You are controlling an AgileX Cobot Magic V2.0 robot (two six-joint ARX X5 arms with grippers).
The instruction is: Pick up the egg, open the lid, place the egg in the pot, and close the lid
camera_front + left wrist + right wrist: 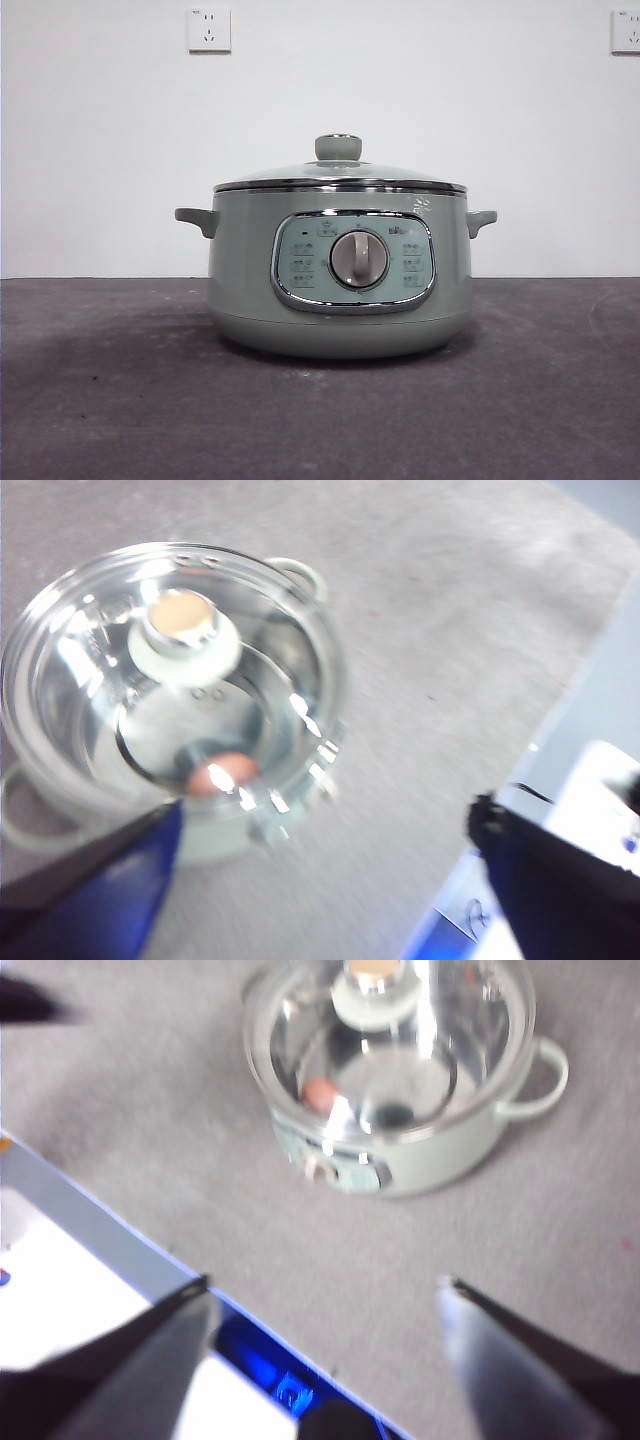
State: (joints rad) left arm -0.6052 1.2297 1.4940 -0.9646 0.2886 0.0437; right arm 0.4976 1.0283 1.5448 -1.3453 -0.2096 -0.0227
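The sage-green pot (pixel 340 275) stands in the middle of the table, its dial facing the front view. The lid (pixel 340 178) sits closed on it, knob (pixel 338 148) up. Through the glass lid (pixel 175 670) the brown-orange egg (pixel 222 773) lies inside the pot; it also shows in the right wrist view (pixel 320 1093). My left gripper (pixel 320 880) is open and empty, high above the table beside the pot (pixel 230 835). My right gripper (pixel 325 1325) is open and empty, raised well clear of the pot (pixel 420 1165). Neither gripper shows in the front view.
The grey table surface (pixel 120 400) spreads around the pot. A white wall with two sockets (pixel 208 30) stands behind. The table's edge with a blue and white base (pixel 90 1260) lies below the right gripper; a similar base (pixel 590 810) is near the left.
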